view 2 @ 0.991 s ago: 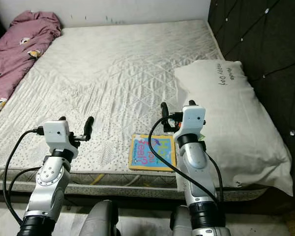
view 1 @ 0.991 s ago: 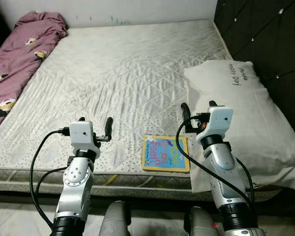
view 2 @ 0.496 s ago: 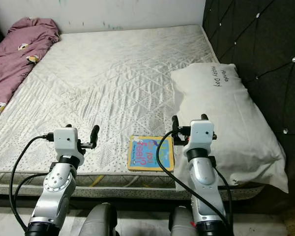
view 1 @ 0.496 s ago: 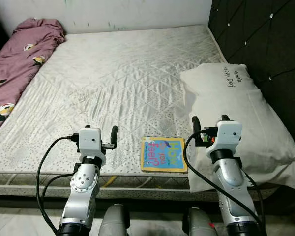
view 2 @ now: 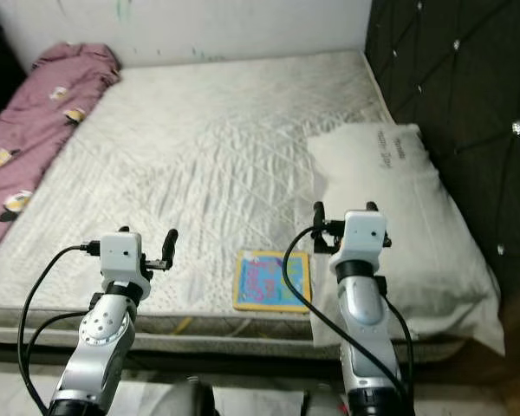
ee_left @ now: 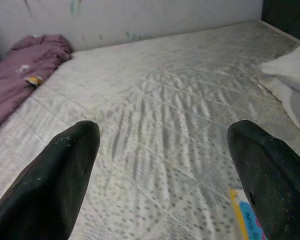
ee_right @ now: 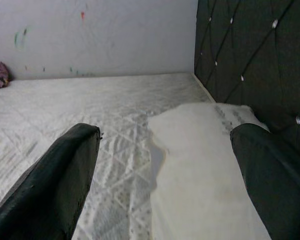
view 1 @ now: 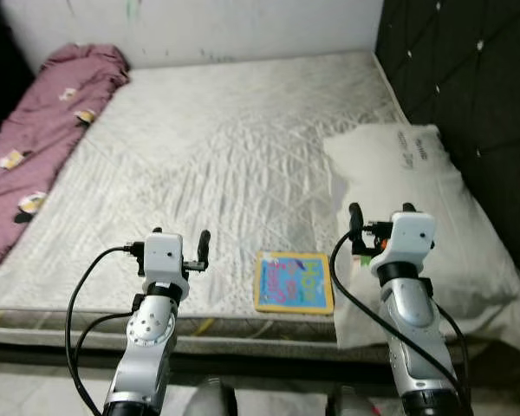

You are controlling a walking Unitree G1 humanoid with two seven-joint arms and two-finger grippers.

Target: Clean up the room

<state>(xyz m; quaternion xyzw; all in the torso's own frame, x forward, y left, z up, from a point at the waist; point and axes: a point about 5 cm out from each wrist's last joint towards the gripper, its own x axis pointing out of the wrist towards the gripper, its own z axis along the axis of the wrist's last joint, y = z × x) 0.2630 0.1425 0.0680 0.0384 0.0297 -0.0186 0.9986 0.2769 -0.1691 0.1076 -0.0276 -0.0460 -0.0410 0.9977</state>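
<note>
Camera backed off, mattress [view 1: 225,165], pillow [view 1: 425,217]

Colourful book [view 1: 294,282] flat at mattress [view 1: 217,156] edge, beside pillow [view 1: 433,217].

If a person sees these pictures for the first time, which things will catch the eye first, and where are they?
The bright blue and yellow book lies flat near the front edge of the pale mattress, between the two raised arms. The left tool and the right tool both hover open above that edge, holding nothing. A white pillow lies along the dark headboard on the right, and a crumpled maroon blanket sits on the far left side.
</note>
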